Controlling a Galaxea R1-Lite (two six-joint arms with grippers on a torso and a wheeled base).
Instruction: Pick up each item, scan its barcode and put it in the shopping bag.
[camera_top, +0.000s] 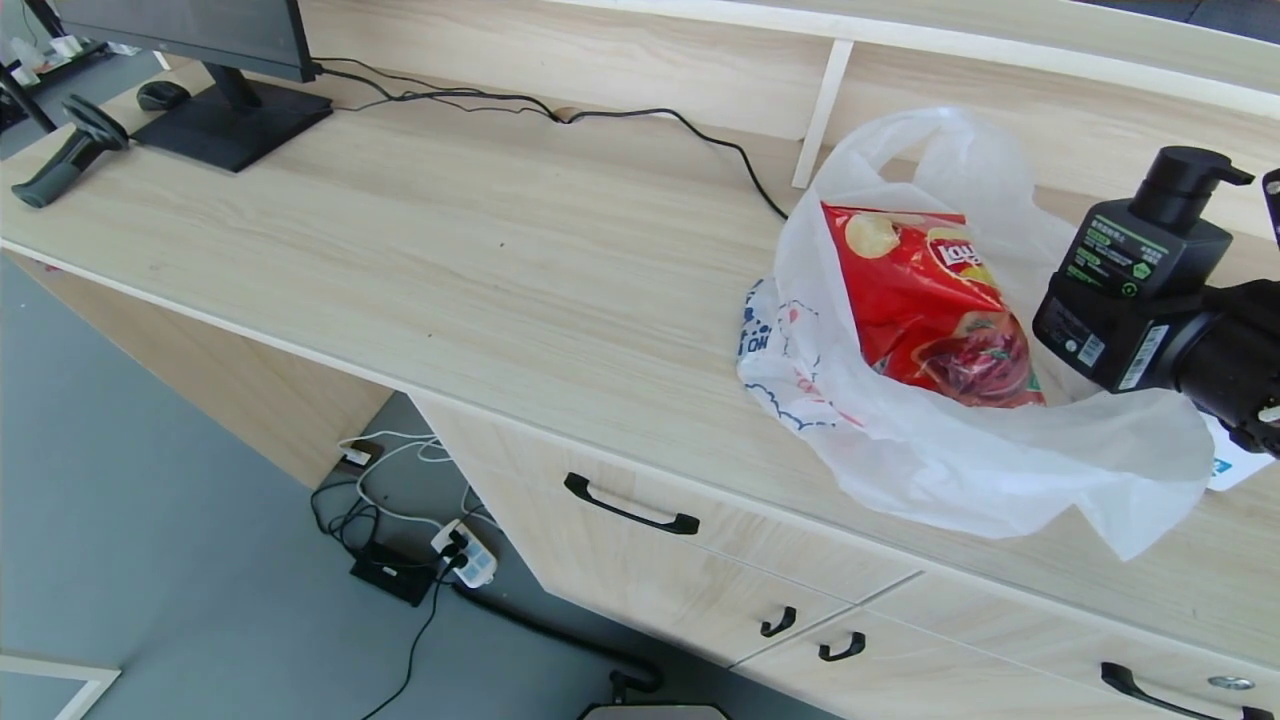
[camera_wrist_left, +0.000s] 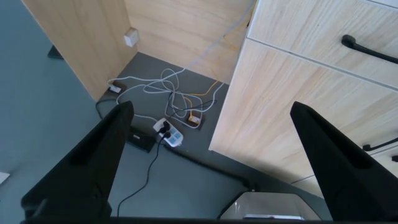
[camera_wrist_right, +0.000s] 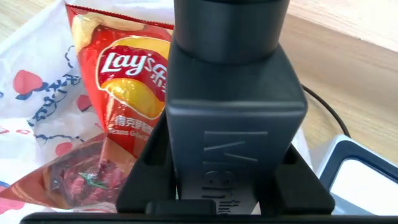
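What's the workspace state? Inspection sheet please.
Surface: light wood counter.
Job's things: chips bag inside the open shopping bag; pump bottle held at the bag's right side; barcode scanner far left on the counter.
Clutter: monitor stand, mouse, white card by the bag.
Grippers: right gripper, jaws shut on the pump bottle; left gripper, jaws open, about counter-top height, facing the drawers and floor.
Cables: black cable along the counter's back; power strip among floor cables.
Surroundings: grey floor.

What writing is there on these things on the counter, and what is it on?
On the chip bag: a brand logo and small characters, which I leave unquoted.
On the pump bottle: green and white labels, too small to read.
On the shopping bag: blue print, crumpled, unreadable.
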